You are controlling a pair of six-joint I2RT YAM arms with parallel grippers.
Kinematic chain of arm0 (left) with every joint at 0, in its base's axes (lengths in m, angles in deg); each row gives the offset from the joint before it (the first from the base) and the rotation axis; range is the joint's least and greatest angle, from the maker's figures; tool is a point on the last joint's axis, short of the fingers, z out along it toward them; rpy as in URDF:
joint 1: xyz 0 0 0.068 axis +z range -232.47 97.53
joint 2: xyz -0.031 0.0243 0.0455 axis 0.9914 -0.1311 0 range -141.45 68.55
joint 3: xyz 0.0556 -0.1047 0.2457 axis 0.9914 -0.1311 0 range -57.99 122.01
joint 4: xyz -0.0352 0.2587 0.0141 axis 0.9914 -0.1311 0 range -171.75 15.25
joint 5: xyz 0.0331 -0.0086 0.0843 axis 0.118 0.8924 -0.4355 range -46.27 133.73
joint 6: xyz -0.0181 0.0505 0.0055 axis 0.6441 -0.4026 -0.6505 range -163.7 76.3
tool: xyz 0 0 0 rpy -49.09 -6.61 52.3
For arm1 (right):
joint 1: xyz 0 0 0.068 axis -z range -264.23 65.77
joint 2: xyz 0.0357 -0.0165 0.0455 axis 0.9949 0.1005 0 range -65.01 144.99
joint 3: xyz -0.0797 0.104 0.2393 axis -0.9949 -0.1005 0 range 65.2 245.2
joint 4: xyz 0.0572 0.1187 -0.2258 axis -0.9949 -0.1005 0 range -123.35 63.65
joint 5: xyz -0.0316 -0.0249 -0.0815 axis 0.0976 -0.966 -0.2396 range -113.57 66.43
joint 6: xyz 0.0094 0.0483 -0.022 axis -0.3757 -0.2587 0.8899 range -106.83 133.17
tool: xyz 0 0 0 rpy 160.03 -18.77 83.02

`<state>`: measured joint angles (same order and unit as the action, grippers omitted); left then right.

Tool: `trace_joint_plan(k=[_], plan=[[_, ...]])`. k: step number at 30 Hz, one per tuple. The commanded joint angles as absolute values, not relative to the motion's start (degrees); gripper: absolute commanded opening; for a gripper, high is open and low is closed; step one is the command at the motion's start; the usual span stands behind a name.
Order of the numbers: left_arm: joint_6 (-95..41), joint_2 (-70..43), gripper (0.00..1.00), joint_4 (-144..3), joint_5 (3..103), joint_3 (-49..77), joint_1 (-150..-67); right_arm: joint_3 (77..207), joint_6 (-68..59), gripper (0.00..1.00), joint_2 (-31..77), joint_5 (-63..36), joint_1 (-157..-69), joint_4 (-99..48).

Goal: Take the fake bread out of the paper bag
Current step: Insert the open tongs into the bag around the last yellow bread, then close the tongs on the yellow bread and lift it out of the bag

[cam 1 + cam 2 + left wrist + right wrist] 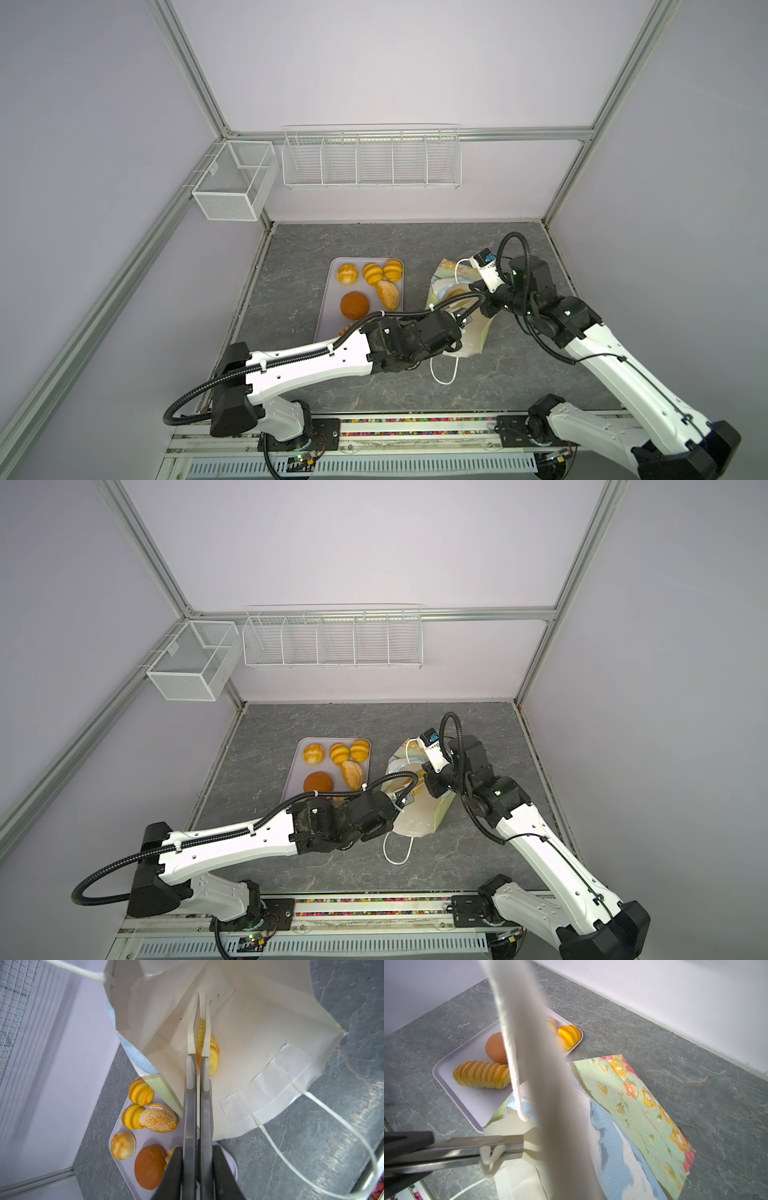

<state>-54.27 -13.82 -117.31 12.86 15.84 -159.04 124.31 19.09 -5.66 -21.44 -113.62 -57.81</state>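
Note:
The paper bag (469,345) (415,825) lies tilted on the grey table, and I look into its white inside (259,1022). My left gripper (202,995) reaches deep into it. The jaws are shut on a long ridged yellow loaf (214,1057), the only fake bread I see in the bag. My right gripper (477,287) is at the bag's far rim, shut on the paper; a blurred white strip fills the right wrist view. On the lilac tray (328,307) lie two ridged buns (347,274), a pale round one, a speckled oval (388,294), a brown round bun (354,305) and a long loaf (481,1077).
The bag's loose cord handle (444,370) trails on the table towards the front. A mesh box (232,183) and a wire rack (370,158) hang on the back walls. The tray lies close to the bag's left side.

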Motion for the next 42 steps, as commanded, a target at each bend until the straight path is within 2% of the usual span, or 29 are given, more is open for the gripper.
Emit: trace_joint_plan(k=[1,6,10,15,24,32,42], plan=[[-53.0,-11.9,0.0,-117.0,14.3,14.9,-159.5,122.5,18.2,0.07,-7.0,-22.8,-113.8,-56.4],[-51.9,-12.1,0.0,-118.0,14.3,14.1,-159.6,121.9,18.1,0.07,-7.5,-22.8,-113.8,-56.8],[-50.1,-14.0,0.15,-119.9,16.2,16.3,-159.7,121.8,18.1,0.07,-7.8,-22.9,-113.8,-57.0],[-47.0,-16.5,0.21,-119.2,19.3,17.1,-160.7,121.4,18.0,0.07,-7.9,-22.7,-113.8,-56.3],[-50.5,-19.5,0.33,-117.9,12.3,16.5,-163.8,121.6,18.3,0.07,-7.9,-22.4,-113.8,-56.5],[-48.9,-21.4,0.36,-116.7,10.5,17.3,-164.7,121.4,18.2,0.06,-8.0,-22.2,-113.8,-56.3],[-41.0,-28.1,0.36,-115.7,-2.7,17.6,-164.7,121.6,17.1,0.07,-7.5,-21.6,-113.9,-55.7]])
